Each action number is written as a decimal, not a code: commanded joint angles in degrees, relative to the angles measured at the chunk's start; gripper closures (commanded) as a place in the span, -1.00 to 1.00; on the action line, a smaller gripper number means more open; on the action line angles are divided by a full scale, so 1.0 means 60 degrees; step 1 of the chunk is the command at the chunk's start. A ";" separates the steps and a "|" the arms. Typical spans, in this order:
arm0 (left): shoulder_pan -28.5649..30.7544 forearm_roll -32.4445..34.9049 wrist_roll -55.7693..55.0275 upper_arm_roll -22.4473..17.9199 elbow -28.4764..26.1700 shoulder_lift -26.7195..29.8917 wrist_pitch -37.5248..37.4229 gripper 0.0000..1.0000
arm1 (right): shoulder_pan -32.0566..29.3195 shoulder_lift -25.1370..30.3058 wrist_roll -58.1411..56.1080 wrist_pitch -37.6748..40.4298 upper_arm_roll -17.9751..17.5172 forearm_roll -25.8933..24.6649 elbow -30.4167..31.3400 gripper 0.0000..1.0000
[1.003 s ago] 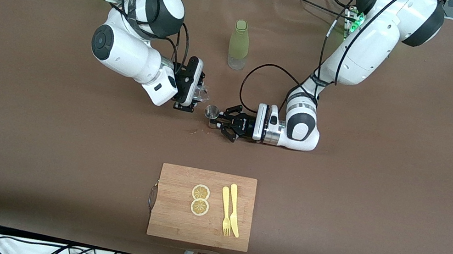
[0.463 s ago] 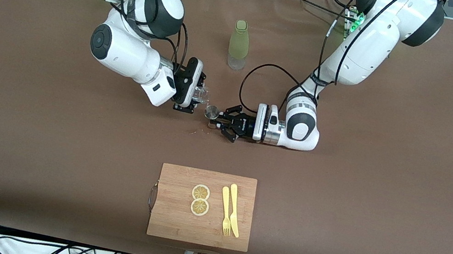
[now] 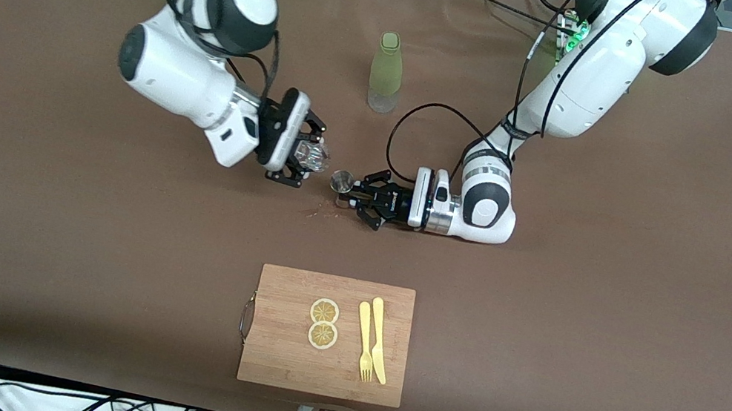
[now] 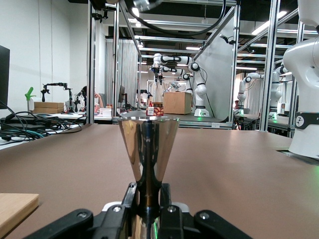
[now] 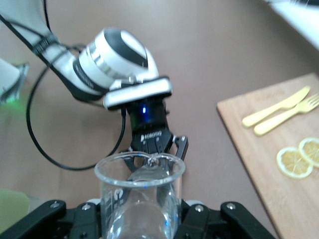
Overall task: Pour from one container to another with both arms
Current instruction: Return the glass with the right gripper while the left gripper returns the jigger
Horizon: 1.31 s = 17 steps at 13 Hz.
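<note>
The clear beaker point(image 3: 311, 156), clenched in the right gripper point(image 3: 303, 158), has just been drawn back from the metal jigger point(image 3: 341, 182) gripped by the left gripper point(image 3: 354, 195), so pouring is judged finished.

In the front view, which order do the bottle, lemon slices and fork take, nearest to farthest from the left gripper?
From the left gripper, shut on the metal cup:
1. Bottle, toward the bases.
2. Lemon slices, on the board.
3. Fork, beside the slices; nearly tied with them.
</note>
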<state>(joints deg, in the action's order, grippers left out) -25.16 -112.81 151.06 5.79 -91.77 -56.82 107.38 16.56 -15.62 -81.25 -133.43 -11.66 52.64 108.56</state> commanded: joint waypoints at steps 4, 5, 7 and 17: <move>0.0077 -0.0285 0.0545 -0.0071 0.0061 0.0066 -0.0039 1.00 | -0.1514 0.0481 -0.4003 0.2650 0.0535 0.2462 0.0804 0.47; 0.0194 -0.0111 0.0545 -0.0071 0.0061 0.0095 -0.0128 1.00 | -0.1631 0.0277 -0.4675 0.3133 0.0857 0.2462 0.0804 0.47; 0.0559 0.0284 0.0662 -0.0086 -0.0012 0.0125 -0.0434 1.00 | -0.2099 -0.0235 -0.6066 0.4041 0.1240 0.2462 0.0789 0.47; 0.2756 0.3550 0.0575 -0.0262 -0.0349 0.0431 -0.1842 1.00 | -0.4149 -0.3003 -1.0112 0.7074 0.2091 0.2359 0.0322 0.47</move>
<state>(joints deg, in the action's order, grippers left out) -11.01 -94.93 153.42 3.70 -91.51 -56.68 97.39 -5.41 -28.89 -138.00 -95.46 1.25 66.09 113.01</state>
